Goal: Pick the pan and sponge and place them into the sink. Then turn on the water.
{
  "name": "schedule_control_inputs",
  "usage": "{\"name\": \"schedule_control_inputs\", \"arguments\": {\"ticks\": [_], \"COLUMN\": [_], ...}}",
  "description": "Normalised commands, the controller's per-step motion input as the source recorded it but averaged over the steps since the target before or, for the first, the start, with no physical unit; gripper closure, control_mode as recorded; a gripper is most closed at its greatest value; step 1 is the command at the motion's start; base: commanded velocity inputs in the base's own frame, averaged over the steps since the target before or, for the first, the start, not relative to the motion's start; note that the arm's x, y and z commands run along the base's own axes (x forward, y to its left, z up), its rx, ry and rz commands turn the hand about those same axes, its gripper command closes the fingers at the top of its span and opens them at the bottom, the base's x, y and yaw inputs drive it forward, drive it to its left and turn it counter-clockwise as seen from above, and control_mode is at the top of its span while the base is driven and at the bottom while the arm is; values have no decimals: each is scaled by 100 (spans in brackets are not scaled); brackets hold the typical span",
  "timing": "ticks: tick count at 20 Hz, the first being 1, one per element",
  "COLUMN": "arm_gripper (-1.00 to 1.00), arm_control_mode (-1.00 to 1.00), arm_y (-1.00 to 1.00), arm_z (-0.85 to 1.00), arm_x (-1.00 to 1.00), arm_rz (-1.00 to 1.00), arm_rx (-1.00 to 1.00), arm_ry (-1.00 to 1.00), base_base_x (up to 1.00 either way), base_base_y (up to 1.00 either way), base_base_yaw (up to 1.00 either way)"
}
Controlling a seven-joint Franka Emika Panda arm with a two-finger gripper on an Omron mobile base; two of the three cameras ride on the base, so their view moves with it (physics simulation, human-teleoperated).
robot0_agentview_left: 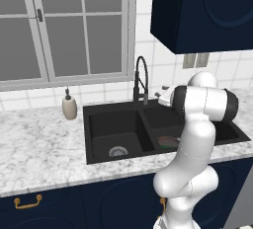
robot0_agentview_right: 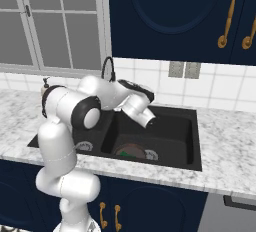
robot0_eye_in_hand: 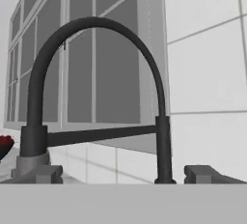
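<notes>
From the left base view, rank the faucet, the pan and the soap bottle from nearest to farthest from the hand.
1. Faucet: just left of the hand, behind the sink divider.
2. Pan: below, in the right basin.
3. Soap bottle: far left on the counter.

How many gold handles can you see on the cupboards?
5: two on the upper cupboard, one beside another at the picture's edge; three below the counter. Others may be hidden.

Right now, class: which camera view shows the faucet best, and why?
The hand view: the faucet stands close, its whole black arch outlined against the window. The left base view shows it small but whole behind the sink. In the right base view the arm covers all but the top of its arch.
</notes>
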Motion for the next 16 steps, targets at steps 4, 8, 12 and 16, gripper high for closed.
{"name": "schedule_control_inputs", "arguments": {"ticks": [4,8,12,16], "arm_gripper": [-100,-100,-100,-100], "arm_control_mode": [-100,-100,-100,-100], "arm_y": [21,10,0,0], "arm_z": [0,-10,-15,-19], "arm_x": [36,44,52,45], "arm_rz": [0,0,0,0], "arm_rx": [0,0,0,0], "arm_ry": [0,0,0,0], "base_base_x": [0,0,0,0], "base_base_y": [0,0,0,0], "base_base_yaw": [0,0,0,0]}}
